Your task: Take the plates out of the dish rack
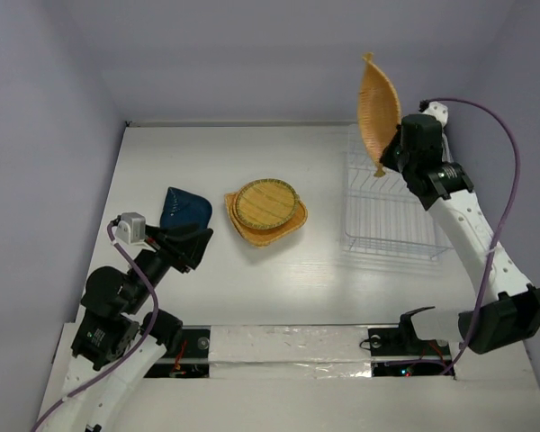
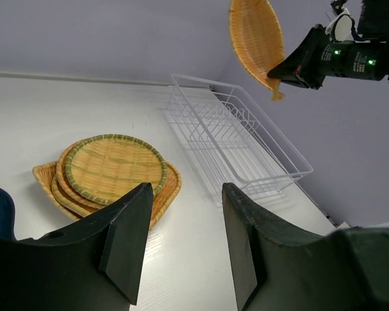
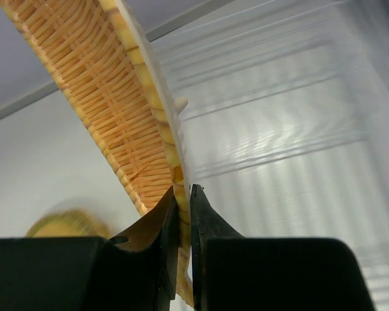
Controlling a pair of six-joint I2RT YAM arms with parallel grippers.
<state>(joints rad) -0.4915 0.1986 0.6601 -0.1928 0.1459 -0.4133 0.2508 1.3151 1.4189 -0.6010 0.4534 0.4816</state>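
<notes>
- While the right gripper point(image 1: 391, 155) pinches the leaf-shaped plate point(image 1: 378, 101) by only a thin strip of rim near its lower tip, the top view shows where trouble could start. The plate stands on edge, high above the far end of the dish rack point(image 1: 396, 241). It could swing or slip in so small a hold once the arm carries it sideways. A drop from here would likely land on the prongs or the table point(image 1: 342, 288).
- In the same view, the rack appears to hold no plate. The round plate point(image 1: 264, 203) lies inside the rounded-square plate point(image 1: 295, 220) at mid-table, well apart from the rack. The blue dish point(image 1: 182, 209) lies left of that stack, just beside the left gripper point(image 1: 191, 245).
- In the left wrist view, the left gripper's fingers stand partly apart with nothing between them. The blue dish shows only at the left edge, outside the jaws. The stack lies ahead and the bare-wired rack lies beyond it. If the leaf is brought to the stack, the two arms could crowd each other there.
- In the right wrist view, the jaws are closed on the woven rim, their tips nearly meeting. A pointed leaf set on the round stack may rock or slide off if it is released tilted.
</notes>
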